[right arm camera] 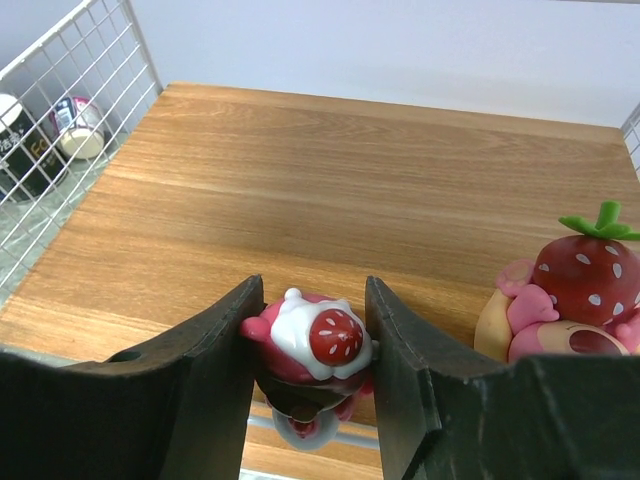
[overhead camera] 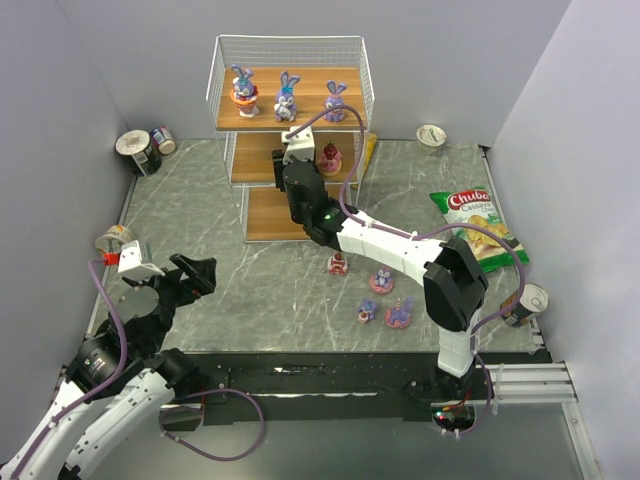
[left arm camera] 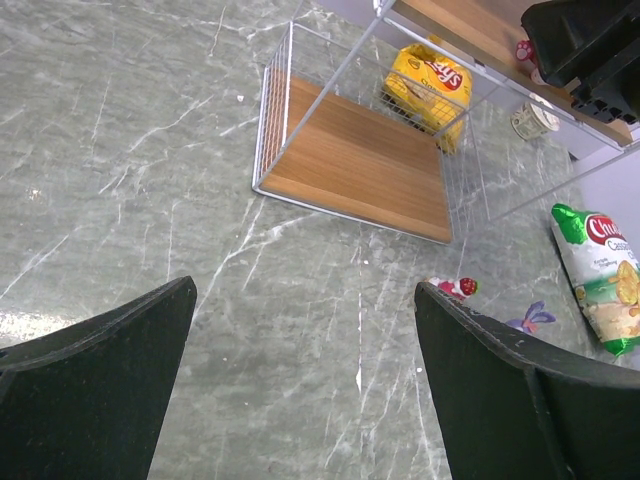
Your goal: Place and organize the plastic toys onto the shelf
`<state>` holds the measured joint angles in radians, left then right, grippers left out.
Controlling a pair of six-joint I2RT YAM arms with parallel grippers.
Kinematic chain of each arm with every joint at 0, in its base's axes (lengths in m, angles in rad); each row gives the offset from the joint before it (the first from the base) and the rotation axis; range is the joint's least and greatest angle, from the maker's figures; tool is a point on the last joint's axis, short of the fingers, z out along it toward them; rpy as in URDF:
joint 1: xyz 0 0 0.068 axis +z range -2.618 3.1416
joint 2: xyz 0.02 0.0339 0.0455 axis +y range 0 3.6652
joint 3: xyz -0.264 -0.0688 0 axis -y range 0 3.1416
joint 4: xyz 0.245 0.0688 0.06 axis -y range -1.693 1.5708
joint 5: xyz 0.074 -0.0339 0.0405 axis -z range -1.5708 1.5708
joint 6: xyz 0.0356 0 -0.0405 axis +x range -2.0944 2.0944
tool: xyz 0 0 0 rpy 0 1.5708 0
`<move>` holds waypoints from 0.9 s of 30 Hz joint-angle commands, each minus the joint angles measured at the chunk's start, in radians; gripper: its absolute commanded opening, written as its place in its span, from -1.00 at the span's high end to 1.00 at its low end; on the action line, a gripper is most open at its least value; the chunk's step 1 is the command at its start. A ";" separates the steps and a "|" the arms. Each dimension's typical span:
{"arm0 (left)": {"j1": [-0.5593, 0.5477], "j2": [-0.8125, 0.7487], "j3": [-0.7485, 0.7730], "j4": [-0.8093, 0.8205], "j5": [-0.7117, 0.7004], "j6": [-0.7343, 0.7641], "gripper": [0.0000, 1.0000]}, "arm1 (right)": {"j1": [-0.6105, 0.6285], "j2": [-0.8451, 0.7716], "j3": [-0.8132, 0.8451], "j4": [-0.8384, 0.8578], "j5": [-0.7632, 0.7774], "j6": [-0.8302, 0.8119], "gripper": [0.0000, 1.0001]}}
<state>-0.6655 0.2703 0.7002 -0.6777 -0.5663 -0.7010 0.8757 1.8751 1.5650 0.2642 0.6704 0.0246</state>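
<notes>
Here the right gripper clamps a pink toy over the middle board of the shelf, beside a strawberry toy, likely to line them up; the left gripper gapes empty.

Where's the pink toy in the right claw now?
Right wrist view: the pink toy is gripped in the right claw at the front edge of the middle shelf board, left of the strawberry-capped figure.

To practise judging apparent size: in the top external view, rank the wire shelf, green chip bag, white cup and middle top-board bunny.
1. wire shelf
2. green chip bag
3. white cup and middle bunny look about alike. The bunny stands higher, nearer the camera, so I do not rank them.
</notes>
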 commanded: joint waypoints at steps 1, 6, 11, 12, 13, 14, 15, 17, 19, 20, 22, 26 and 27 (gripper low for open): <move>0.000 -0.017 0.010 0.004 -0.020 -0.014 -0.93 | 0.003 0.038 0.009 0.000 0.047 -0.008 -0.02; 0.000 -0.017 0.010 0.003 -0.020 -0.014 -0.93 | 0.003 0.038 0.013 0.012 0.052 -0.014 -0.23; 0.000 -0.019 0.010 0.001 -0.021 -0.015 -0.93 | 0.006 0.030 0.009 0.029 0.055 -0.017 -0.35; 0.000 -0.020 0.010 0.001 -0.021 -0.015 -0.93 | 0.005 0.029 0.007 0.032 0.054 -0.015 -0.36; 0.000 -0.020 0.010 0.001 -0.021 -0.015 -0.93 | 0.005 0.030 0.007 0.030 0.054 -0.017 -0.36; 0.001 -0.022 0.010 0.001 -0.021 -0.015 -0.93 | 0.006 0.027 0.007 0.033 0.055 -0.015 -0.36; 0.000 -0.022 0.009 0.001 -0.021 -0.017 -0.93 | 0.008 0.025 0.006 0.036 0.052 -0.015 -0.36; 0.000 -0.022 0.010 0.001 -0.021 -0.017 -0.93 | 0.011 0.021 0.004 0.041 0.052 -0.015 -0.37; 0.000 -0.023 0.012 0.001 -0.023 -0.017 -0.93 | 0.014 0.018 -0.002 0.047 0.051 -0.017 -0.39; 0.000 -0.022 0.012 -0.002 -0.023 -0.017 -0.93 | 0.013 0.018 -0.003 0.050 0.049 -0.015 -0.40; 0.000 -0.023 0.012 -0.002 -0.023 -0.017 -0.93 | 0.017 0.009 -0.008 0.058 0.046 -0.017 -0.43; 0.000 -0.028 0.012 0.000 -0.024 -0.020 -0.93 | 0.023 0.004 -0.003 0.061 0.043 -0.041 -0.48; 0.000 -0.029 0.012 0.000 -0.024 -0.020 -0.93 | 0.023 0.006 0.001 0.063 0.044 -0.041 -0.49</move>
<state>-0.6655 0.2565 0.7002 -0.6785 -0.5739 -0.7044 0.8860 1.8896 1.5646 0.2928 0.7097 0.0055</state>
